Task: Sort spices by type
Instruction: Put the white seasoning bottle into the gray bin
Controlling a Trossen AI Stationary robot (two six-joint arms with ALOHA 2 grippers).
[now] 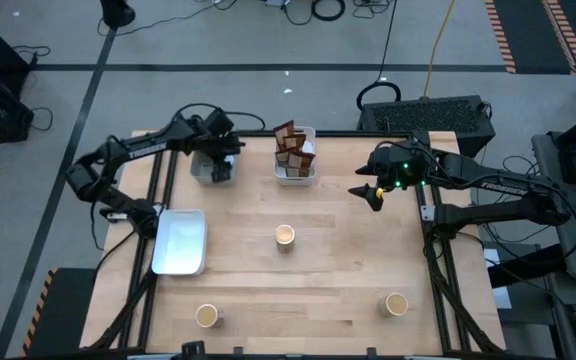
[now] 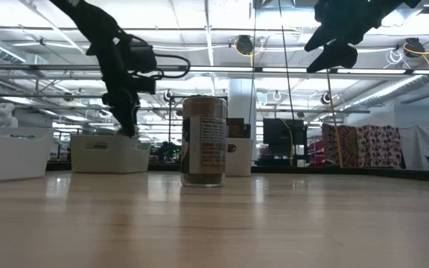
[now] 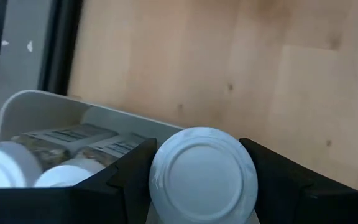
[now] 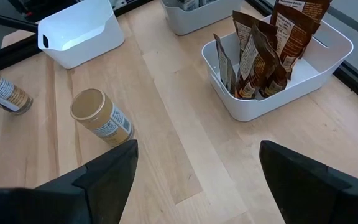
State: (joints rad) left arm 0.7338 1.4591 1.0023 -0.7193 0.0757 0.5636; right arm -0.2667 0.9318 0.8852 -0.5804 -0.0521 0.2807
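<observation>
A white-topped jar [image 3: 202, 175] is clamped between the fingers of the left gripper [image 1: 220, 160], which is held over a white tray [image 1: 200, 168] at the far left of the surface [image 1: 348, 290]; more white-topped jars [image 3: 5, 167] are seen lying in that tray. The right gripper [image 1: 372, 192] is held above the surface's right side with its fingers apart and nothing between them. Brown packets [image 1: 292, 148] are stood in a second tray [image 1: 294, 177]. Three tan-topped jars [image 1: 285, 236] are left standing on the surface, well apart. An unfilled tray [image 1: 179, 241] lies at the left.
</observation>
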